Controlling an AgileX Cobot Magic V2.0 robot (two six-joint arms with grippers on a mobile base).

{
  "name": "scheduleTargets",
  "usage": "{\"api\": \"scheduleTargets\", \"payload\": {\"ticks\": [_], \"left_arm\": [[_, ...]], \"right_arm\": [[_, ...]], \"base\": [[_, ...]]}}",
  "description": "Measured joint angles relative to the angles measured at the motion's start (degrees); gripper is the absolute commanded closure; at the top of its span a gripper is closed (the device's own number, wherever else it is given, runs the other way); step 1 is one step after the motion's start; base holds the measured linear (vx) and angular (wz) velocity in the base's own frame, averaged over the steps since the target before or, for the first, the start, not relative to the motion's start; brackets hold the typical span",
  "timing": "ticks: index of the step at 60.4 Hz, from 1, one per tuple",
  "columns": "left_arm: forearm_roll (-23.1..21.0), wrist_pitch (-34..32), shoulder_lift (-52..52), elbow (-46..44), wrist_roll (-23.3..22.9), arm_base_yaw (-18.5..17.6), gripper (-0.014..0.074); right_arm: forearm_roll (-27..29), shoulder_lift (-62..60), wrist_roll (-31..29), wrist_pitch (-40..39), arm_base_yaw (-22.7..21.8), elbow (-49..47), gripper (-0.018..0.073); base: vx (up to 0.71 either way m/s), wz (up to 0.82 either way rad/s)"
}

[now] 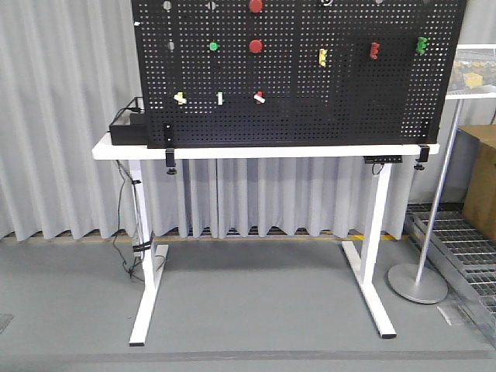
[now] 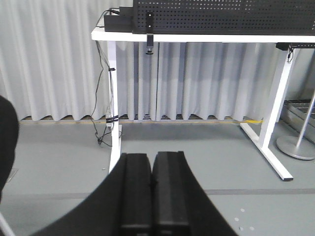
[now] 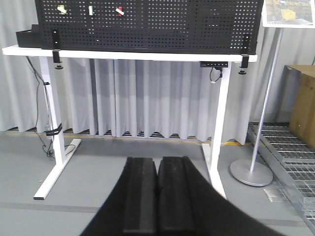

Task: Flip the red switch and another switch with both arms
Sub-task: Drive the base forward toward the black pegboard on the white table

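A black pegboard (image 1: 310, 101) stood upright on a white table (image 1: 232, 149), with the task's two toggles mounted in the pegboard's lowest row of fittings. The red switch (image 1: 259, 97), small and carrying a short white lever, sat left of the pegboard's centre. The pale yellow switch (image 1: 180, 98) sat in the same row, nearer the pegboard's left edge, and a white upright toggle (image 1: 220, 98) stood between the two. Two round red push buttons (image 1: 256, 46) were mounted higher on the pegboard, directly above the red switch. The left gripper (image 2: 151, 162) and the right gripper (image 3: 157, 164) both faced the pegboard from well apart, each with its black fingers pressed together on nothing and touching no switch.
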Motion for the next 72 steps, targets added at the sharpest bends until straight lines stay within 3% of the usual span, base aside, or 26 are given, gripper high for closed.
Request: {"api": "scheduleTargets", "payload": {"ticks": [72], "left_arm": [[0.00, 0.00, 0.00, 0.00, 0.00, 0.00, 0.0594]], "right_arm": [[0.00, 0.00, 0.00, 0.00, 0.00, 0.00, 0.0566]], "base": [[0.17, 0.05]]}}
